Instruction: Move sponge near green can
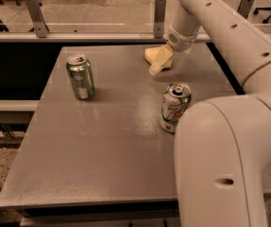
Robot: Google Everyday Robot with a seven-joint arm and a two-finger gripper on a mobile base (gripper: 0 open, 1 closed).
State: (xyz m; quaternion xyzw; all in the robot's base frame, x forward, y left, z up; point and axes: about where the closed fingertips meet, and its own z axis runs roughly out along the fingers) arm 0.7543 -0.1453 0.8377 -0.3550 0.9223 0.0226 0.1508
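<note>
The pale yellow sponge (150, 54) lies on the grey table (102, 155) near its far edge, right of centre. My gripper (156, 69) reaches down from the upper right and sits right at the sponge, covering its right part. The shiny green can (80, 77) stands upright at the table's left, well apart from the sponge. My arm's large white body fills the right foreground.
A white 7-Up can (174, 107) stands upright at centre right, in front of the sponge and close to my arm's body. A glass rail with metal posts (159, 14) runs behind the table. A dark gap lies to the table's left.
</note>
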